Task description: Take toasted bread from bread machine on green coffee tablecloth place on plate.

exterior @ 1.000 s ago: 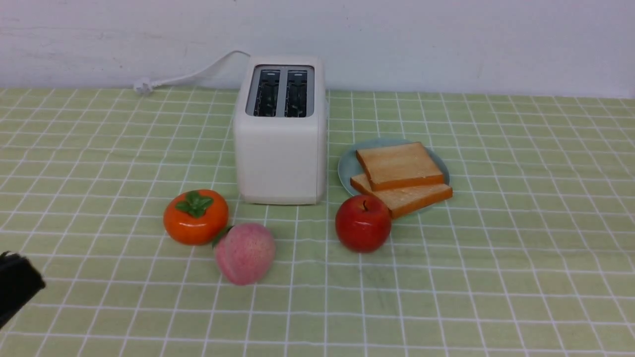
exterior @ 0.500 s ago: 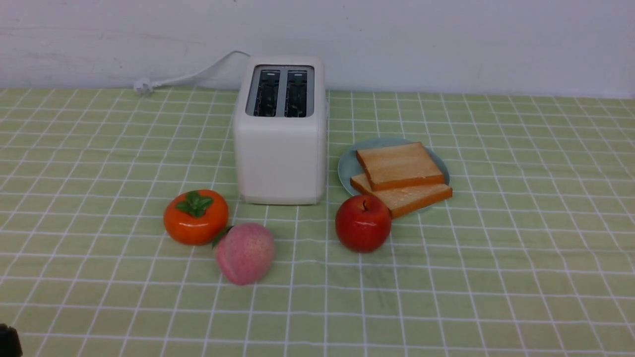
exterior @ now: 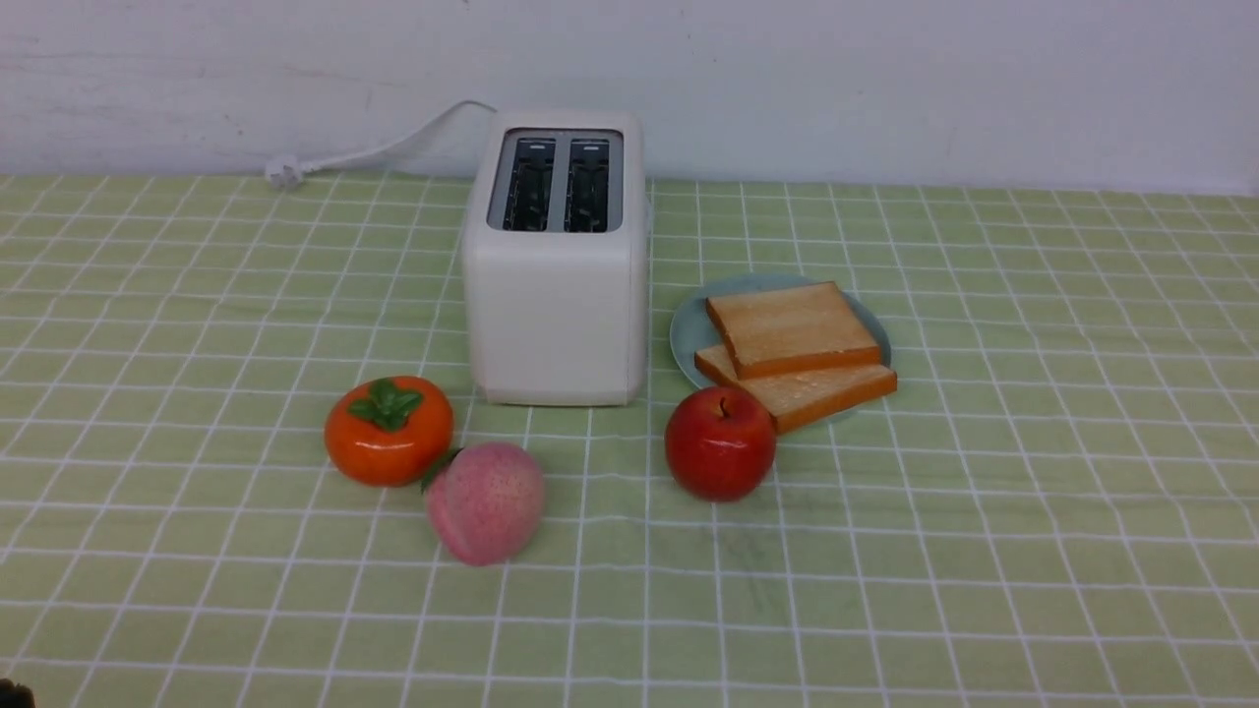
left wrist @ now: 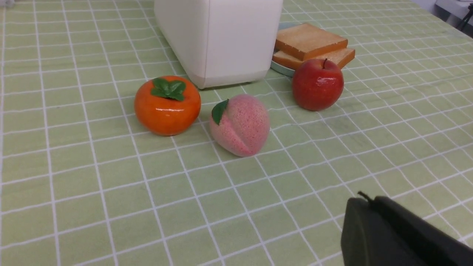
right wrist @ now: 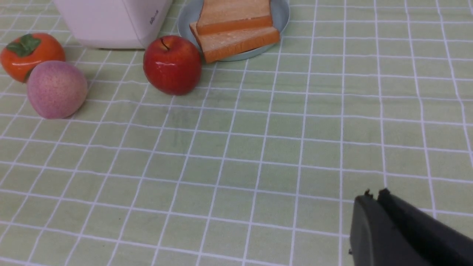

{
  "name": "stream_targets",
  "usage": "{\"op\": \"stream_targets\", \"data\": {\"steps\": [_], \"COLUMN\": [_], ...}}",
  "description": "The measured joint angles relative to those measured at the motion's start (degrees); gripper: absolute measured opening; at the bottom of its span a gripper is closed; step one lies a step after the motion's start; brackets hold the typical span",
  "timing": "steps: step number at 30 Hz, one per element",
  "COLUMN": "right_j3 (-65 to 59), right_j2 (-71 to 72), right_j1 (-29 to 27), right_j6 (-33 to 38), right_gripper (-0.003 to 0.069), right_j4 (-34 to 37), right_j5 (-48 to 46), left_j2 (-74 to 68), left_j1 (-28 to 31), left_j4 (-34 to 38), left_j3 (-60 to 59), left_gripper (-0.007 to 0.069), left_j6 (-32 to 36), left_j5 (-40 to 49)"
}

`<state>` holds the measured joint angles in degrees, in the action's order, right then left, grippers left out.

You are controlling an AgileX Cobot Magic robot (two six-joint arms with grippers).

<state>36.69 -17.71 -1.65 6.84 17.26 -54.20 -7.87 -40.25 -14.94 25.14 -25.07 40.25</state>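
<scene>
Nearest, the left gripper point(left wrist: 369, 201) and right gripper point(right wrist: 373, 195) each hang high over bare cloth point(exterior: 984, 551) with fingers pressed together, holding nothing. Farther out lie a peach point(exterior: 485, 502), touching or just beside a persimmon point(exterior: 389, 430), and an apple point(exterior: 720, 442) just in front of the plate point(exterior: 689, 329). Both toast slices point(exterior: 792, 329) lie stacked and offset on the plate, just right of the toaster point(exterior: 557, 261), whose two slots stand empty, with its cord point(exterior: 379, 147) trailing left by the wall.
</scene>
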Motion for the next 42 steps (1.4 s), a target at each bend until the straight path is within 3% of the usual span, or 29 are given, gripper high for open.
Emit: {"op": "stream_targets", "data": {"steps": [5, 13, 15, 23, 42], "right_j3": [-5.2, -33.2, -37.0, -37.8, -37.7], "right_j2": [3.4, 17.8, 18.2, 18.3, 18.3], "right_j1": [0.0, 0.0, 0.0, 0.0, 0.0], "right_j6": [3.4, 5.5, 5.3, 3.8, 3.4], "right_gripper": [-0.0009, -0.0019, -0.0019, -0.0018, -0.001], "right_j4": [-1.2, -0.8, -0.9, -5.9, -6.9], "right_j5": [7.8, 34.8, 36.8, 32.2, 31.6], "left_j2": [0.0, 0.0, 0.0, -0.1, -0.1], "left_j1": [0.0, 0.0, 0.0, 0.0, 0.0], "left_j4": [0.0, 0.0, 0.0, -0.2, -0.2], "left_j3": [0.0, 0.0, 0.0, 0.0, 0.0], "left_gripper": [-0.0013, -0.0013, -0.0013, -0.0013, -0.0006], "left_j6": [0.0, 0.0, 0.0, 0.0, 0.0], "left_j5": [0.1, 0.1, 0.2, 0.3, 0.4]}}
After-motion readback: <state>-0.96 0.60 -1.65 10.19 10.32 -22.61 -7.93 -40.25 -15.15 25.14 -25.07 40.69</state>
